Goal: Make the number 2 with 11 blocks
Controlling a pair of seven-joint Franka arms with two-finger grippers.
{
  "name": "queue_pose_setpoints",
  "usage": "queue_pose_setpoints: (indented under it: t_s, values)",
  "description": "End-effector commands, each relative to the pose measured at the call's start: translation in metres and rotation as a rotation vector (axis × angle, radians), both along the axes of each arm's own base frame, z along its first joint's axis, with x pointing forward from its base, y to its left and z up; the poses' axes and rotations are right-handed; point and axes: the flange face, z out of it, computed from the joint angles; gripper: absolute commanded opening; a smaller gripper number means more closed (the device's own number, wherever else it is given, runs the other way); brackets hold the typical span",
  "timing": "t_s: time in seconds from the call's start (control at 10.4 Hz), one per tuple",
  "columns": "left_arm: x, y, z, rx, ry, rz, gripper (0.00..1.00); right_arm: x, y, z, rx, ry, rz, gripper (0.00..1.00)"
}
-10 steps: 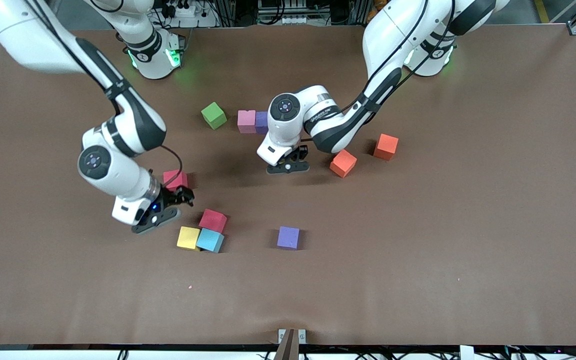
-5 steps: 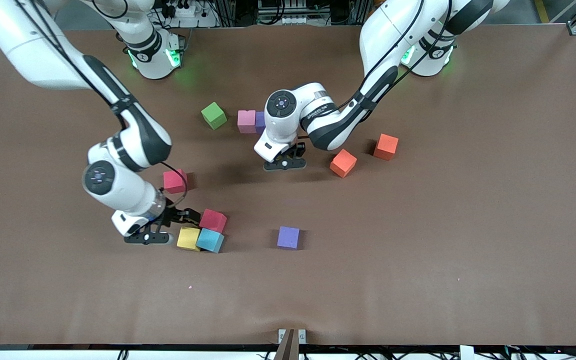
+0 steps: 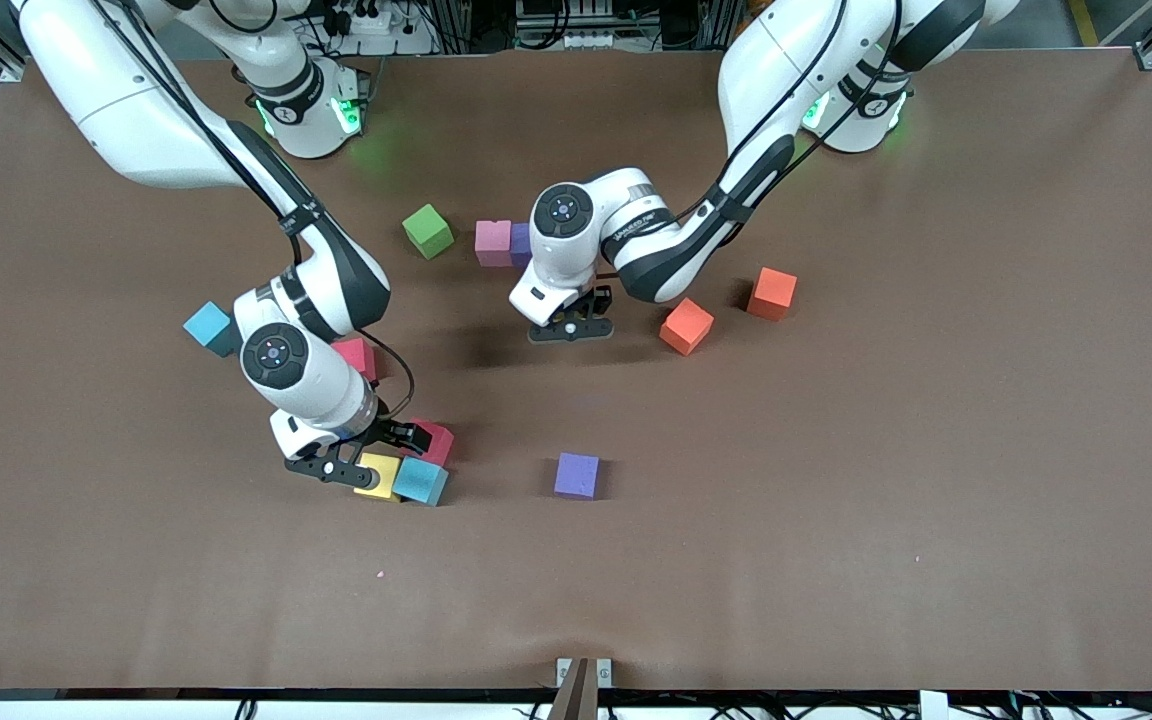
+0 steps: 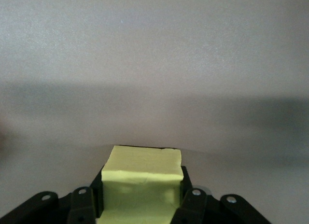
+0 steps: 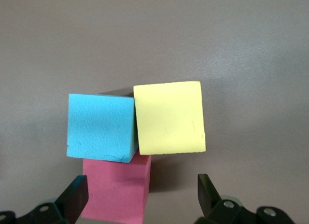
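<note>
Front view, toward the right arm's end of the tabletop (image 3: 836, 560): find the right tool (image 3: 368, 452) low over a tight cluster, fingers spread wide and holding nothing. Check the right wrist view for the layout: yellow cube (image 5: 169, 118) pressed face to face against the blue cube (image 5: 100, 126), red cube (image 5: 116, 192) tucked against the blue one and meeting the yellow one's corner. Judge the red cube the likely pick. Centre the tool on it first, since it sits off toward one finger. Turn the wrist so the fingers take the two faces clear of the blue neighbour; otherwise expect one finger to land on blue foam and shove the cluster. Descend straight, close gently on the soft foam, lift vertically. Meanwhile note the left tool (image 4: 140, 190) clamped on its held yellow cube (image 4: 145, 161), low over the tabletop next to the pink cube (image 3: 493, 243) and purple cube (image 3: 522, 245), the start of the number 2. Leave the green cube (image 3: 428, 231) alone.
</note>
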Motion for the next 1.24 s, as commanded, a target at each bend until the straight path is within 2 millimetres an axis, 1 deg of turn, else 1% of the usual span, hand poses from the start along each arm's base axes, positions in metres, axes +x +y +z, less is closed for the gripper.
queue_pose_setpoints:
  t_s: [0.0, 0.1, 0.19, 0.29, 0.38, 0.48, 0.57, 0.86, 0.96, 1.05, 1.15]
  values:
    - [-0.008, -0.009, -0.002, 0.007, -0.019, -0.01, 0.41, -0.001, 0.031, -0.005, -0.036, -0.011, -0.023, 1.0]
    - [-0.009, -0.009, -0.004, 0.008, -0.018, -0.004, 0.41, -0.003, 0.038, -0.009, -0.048, -0.012, -0.013, 1.0]
    - [-0.012, -0.011, -0.006, 0.011, -0.017, -0.009, 0.44, -0.003, 0.04, -0.013, -0.055, -0.013, -0.01, 1.0]
    - [-0.014, -0.012, -0.006, 0.011, -0.02, -0.012, 0.45, -0.005, 0.045, -0.024, -0.063, -0.004, 0.002, 1.0]
    - [-0.014, -0.012, -0.006, 0.013, -0.021, -0.016, 0.66, -0.003, 0.044, -0.032, -0.082, -0.006, 0.009, 1.0]
    - [-0.012, -0.011, -0.006, 0.018, -0.037, -0.025, 1.0, -0.004, 0.045, -0.036, -0.096, -0.008, 0.023, 1.0]
    - [-0.009, -0.009, -0.004, 0.017, -0.038, -0.02, 1.0, -0.005, 0.046, -0.043, -0.098, -0.001, 0.027, 1.0]
    - [0.004, -0.005, 0.022, -0.007, -0.064, 0.005, 1.0, -0.005, 0.046, -0.044, -0.095, 0.0, 0.025, 1.0]
    - [0.016, 0.0, 0.048, -0.023, -0.094, 0.022, 1.0, -0.003, 0.044, -0.045, -0.094, 0.001, 0.022, 0.93]
    - [0.027, 0.007, 0.065, -0.033, -0.11, 0.045, 1.0, -0.003, 0.044, -0.044, -0.092, 0.002, 0.019, 0.73]
    - [0.037, 0.016, 0.082, -0.035, -0.123, 0.065, 1.0, 0.001, 0.041, -0.041, -0.087, -0.001, 0.011, 0.56]
